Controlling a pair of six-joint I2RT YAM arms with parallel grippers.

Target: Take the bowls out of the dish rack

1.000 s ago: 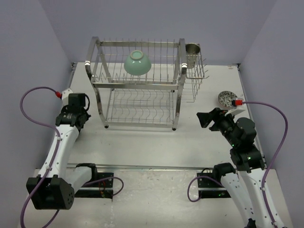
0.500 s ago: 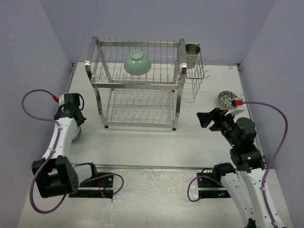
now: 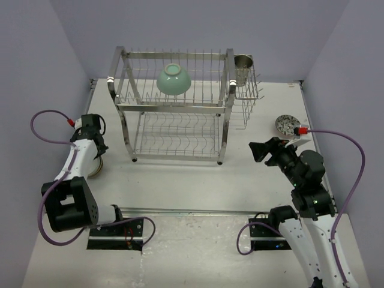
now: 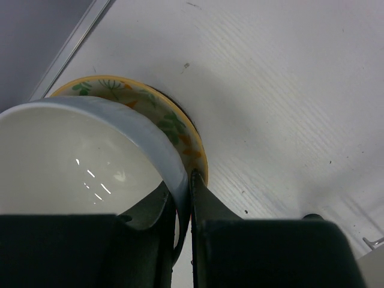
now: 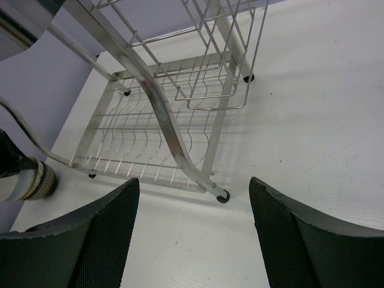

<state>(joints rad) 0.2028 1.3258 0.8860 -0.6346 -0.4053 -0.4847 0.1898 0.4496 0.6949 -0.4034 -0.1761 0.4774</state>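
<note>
Left claw [image 4: 183, 193] pinches white bowl [image 4: 72, 150] over white table [image 4: 288, 90] (lavender walls [image 3: 198, 24]).

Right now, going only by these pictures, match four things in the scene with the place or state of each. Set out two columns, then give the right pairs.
Things:
1. mint-green bowl
2. steel cup
3. white bowl
4. right gripper

Places or states:
A. rim pinched in the left gripper
B. open, holding nothing
C. on the top tier of the dish rack
D. in the side basket

Pairs: 1-C; 2-D; 3-A; 4-B
</note>
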